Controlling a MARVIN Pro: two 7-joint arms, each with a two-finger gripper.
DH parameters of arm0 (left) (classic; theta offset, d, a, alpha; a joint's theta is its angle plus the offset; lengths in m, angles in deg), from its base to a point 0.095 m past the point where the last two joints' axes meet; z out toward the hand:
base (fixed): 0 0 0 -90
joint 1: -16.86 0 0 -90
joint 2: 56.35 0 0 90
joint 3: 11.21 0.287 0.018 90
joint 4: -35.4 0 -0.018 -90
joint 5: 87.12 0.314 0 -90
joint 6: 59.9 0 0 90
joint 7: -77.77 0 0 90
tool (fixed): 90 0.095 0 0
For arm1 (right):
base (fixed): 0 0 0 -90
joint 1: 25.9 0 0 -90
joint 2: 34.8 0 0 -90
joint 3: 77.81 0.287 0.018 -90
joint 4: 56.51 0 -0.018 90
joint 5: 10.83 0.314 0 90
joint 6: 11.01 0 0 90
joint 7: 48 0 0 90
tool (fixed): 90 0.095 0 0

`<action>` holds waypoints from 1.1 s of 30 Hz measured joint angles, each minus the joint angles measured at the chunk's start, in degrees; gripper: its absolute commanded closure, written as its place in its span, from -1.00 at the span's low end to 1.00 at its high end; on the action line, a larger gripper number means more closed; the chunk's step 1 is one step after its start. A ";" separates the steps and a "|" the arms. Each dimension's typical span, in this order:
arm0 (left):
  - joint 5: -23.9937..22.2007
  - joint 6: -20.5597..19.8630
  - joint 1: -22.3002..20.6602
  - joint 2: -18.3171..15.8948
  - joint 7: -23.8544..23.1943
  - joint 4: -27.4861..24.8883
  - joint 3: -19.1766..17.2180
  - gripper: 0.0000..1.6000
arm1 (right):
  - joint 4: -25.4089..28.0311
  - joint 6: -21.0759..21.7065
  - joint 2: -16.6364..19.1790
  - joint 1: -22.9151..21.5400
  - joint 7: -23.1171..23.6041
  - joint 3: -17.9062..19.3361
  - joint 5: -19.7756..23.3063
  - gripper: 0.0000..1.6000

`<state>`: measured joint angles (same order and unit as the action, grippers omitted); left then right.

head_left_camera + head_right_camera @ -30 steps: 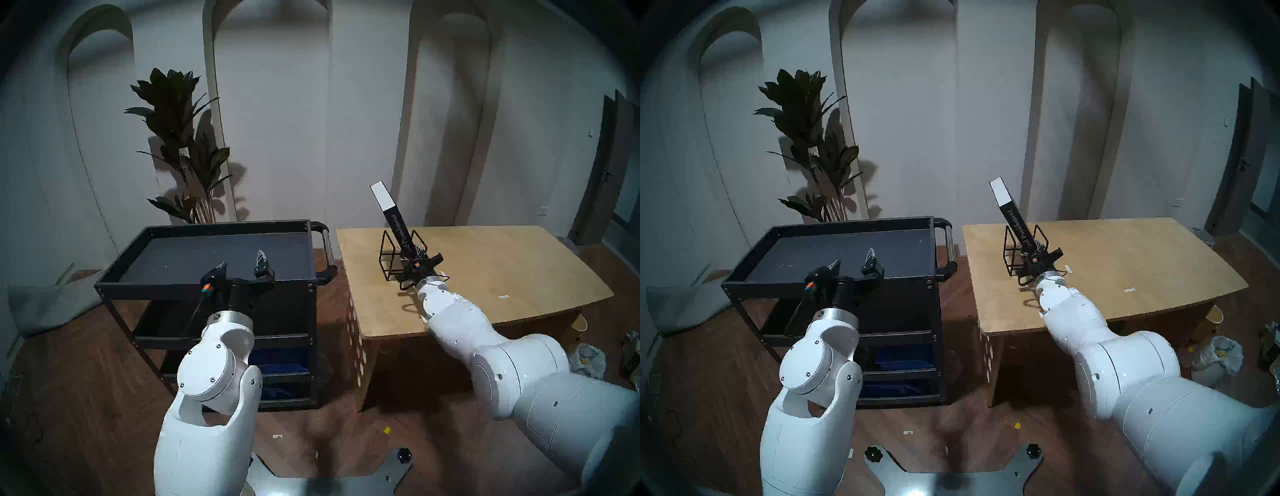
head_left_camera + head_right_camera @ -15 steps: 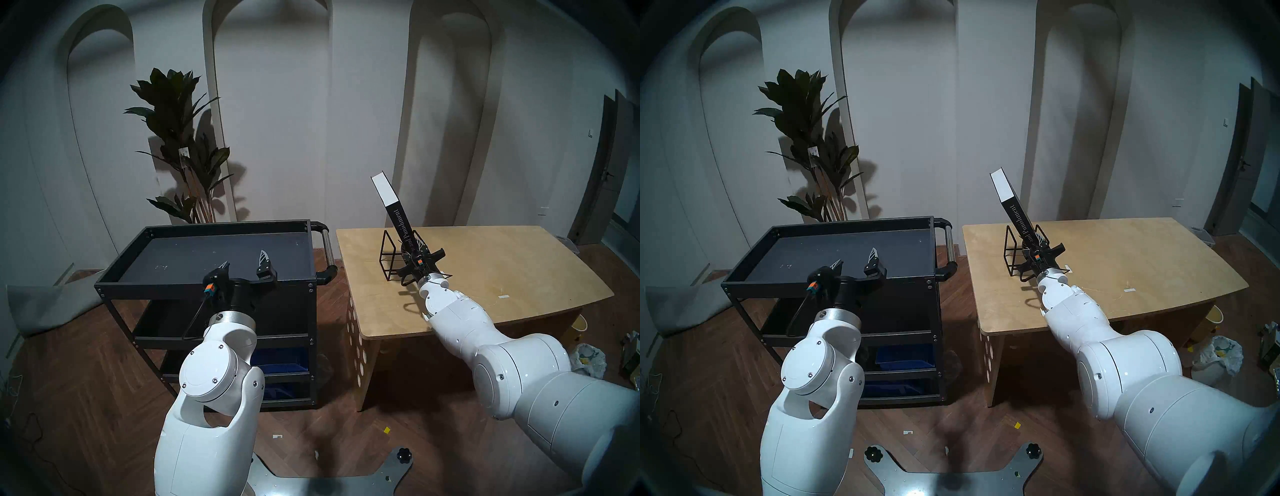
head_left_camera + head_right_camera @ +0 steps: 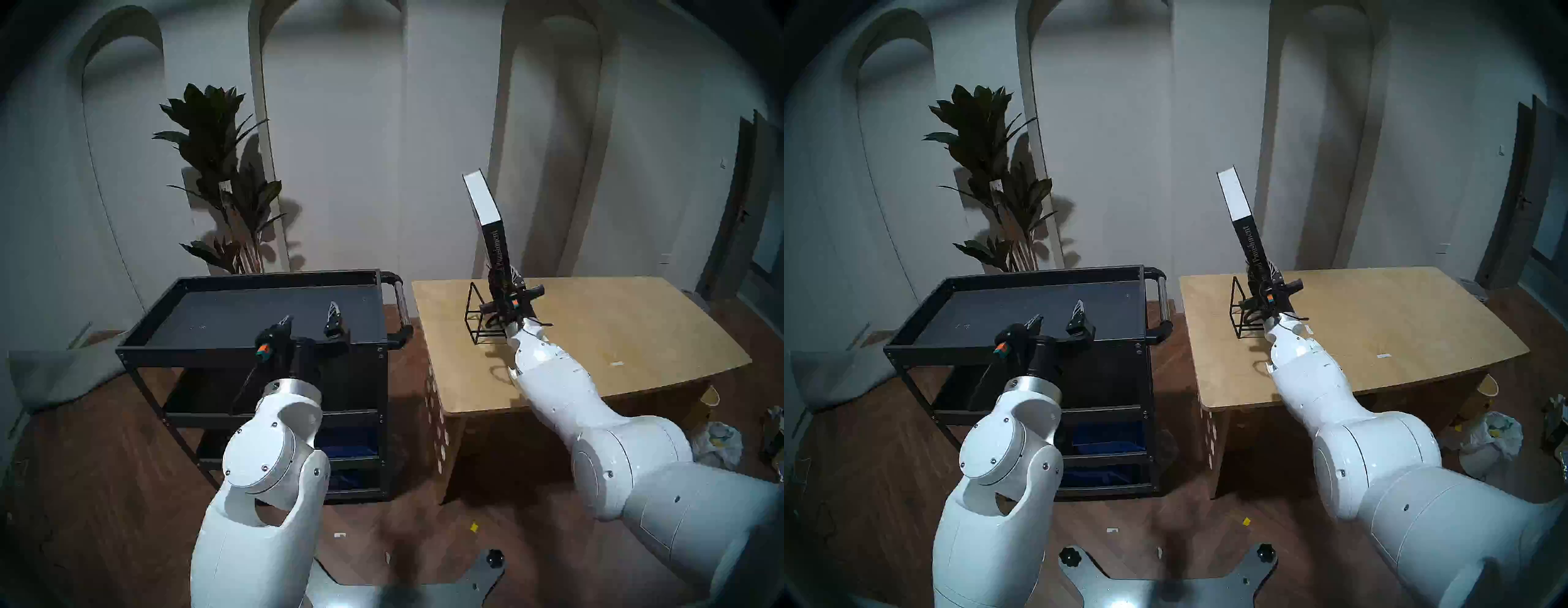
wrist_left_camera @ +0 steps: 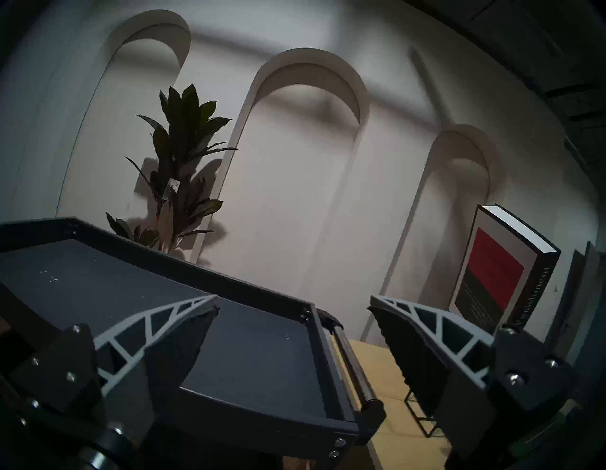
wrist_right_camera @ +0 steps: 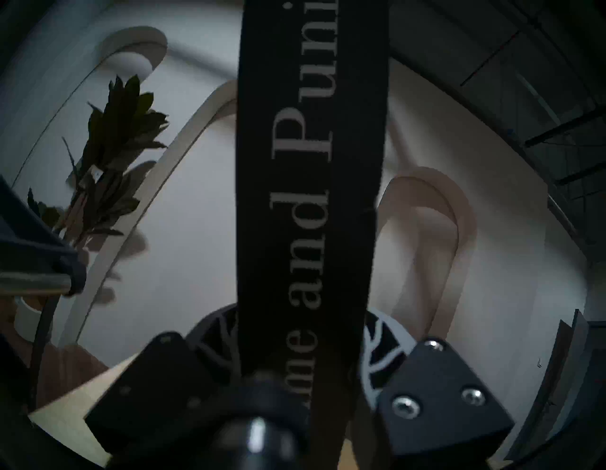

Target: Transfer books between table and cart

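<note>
A thick black book (image 3: pixel 492 229) with white spine lettering and white page edges stands nearly upright in the air over the plywood table (image 3: pixel 594 331). My right gripper (image 3: pixel 505 282) is shut on the book's lower end, as the right wrist view shows: the spine (image 5: pixel 308 164) runs up between the two fingers (image 5: pixel 383 331). The left wrist view shows the book's reddish front cover (image 4: pixel 492 272). My left gripper (image 3: pixel 312 312) is open and holds nothing, above the front edge of the black cart's (image 3: pixel 254 348) top tray. The book's bottom edge is hidden behind the right gripper.
A small black wire-frame rack (image 3: pixel 475 314) stands on the table just left of and below the held book. The cart's steel-bar handle (image 3: pixel 401 297) faces the table across a narrow gap. A tall potted plant (image 3: pixel 220 178) stands behind the cart. Bags (image 3: pixel 717 441) lie on the floor at right.
My right arm has raised the book out of the wire rack and tipped it more upright. My left gripper has shifted a little to the right, still open.
</note>
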<state>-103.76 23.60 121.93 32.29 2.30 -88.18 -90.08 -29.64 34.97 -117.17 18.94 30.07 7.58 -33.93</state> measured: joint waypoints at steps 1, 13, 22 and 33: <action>-0.24 0.03 -0.01 -0.07 -0.15 -0.52 0.18 -1.00 | 0.60 -0.35 -0.42 0.01 -0.03 0.01 0.21 1.00; -1.73 0.11 -0.02 -1.17 -1.19 -5.73 2.57 -1.00 | 7.30 -1.98 -8.25 2.11 -0.94 -3.68 3.28 1.00; -0.44 0.21 -0.24 -1.55 -0.70 -7.29 3.37 -1.00 | 9.21 2.18 -13.59 5.77 -2.86 -7.33 5.36 1.00; 1.29 0.26 -1.27 -1.49 1.24 -8.87 3.72 -1.00 | 12.86 8.18 -19.53 7.98 -6.70 -8.09 7.45 1.00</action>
<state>-102.46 23.86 120.66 30.80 3.54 -97.06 -86.37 -16.78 43.15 -136.70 26.92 23.36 -0.50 -26.48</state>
